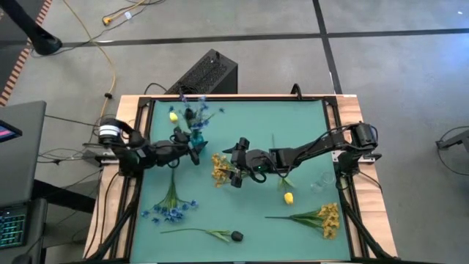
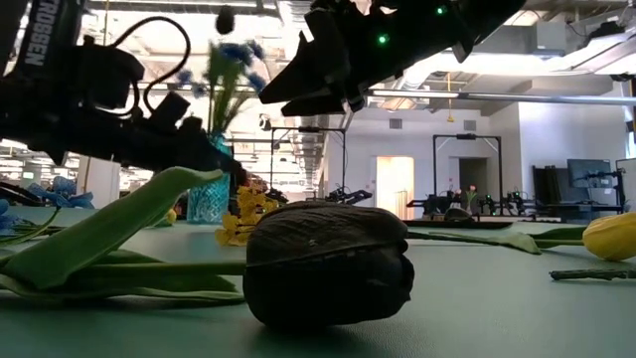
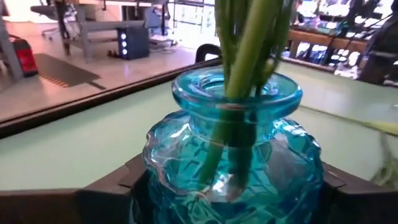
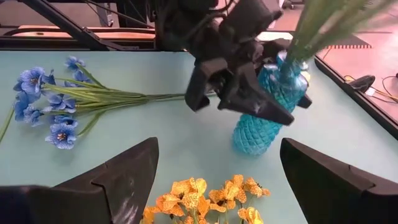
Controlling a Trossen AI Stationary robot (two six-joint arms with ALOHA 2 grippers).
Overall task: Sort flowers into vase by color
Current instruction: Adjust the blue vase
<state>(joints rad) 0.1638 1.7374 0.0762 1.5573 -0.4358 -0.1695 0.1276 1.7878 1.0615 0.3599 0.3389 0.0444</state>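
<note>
The left gripper (image 1: 193, 149) is clamped on the blue glass vase (image 1: 196, 137), which stands upright toward ten o'clock from the middle of the green table (image 1: 293, 132). Its dark fingers (image 3: 102, 199) press both sides of the vase's belly. Green stems (image 3: 245, 56) rise out of the neck, with blue blossoms (image 1: 195, 112) above, toward twelve o'clock.

The right gripper (image 1: 236, 170) hangs near the table's centre with its fingers (image 4: 118, 171) spread wide and nothing between them, right over a yellow-orange cluster (image 1: 220, 168) that lies flat on the table, just at four o'clock from the vase.

Other flowers are scattered on the mat. A blue sprig (image 1: 170, 207) lies at seven o'clock. A dark bud (image 1: 237, 235) on a long stem lies at six o'clock near the front edge. A single yellow bud (image 1: 288, 197) sits at four o'clock from centre, and a second yellow-orange cluster (image 1: 327, 218) lies farther out toward four o'clock.
</note>
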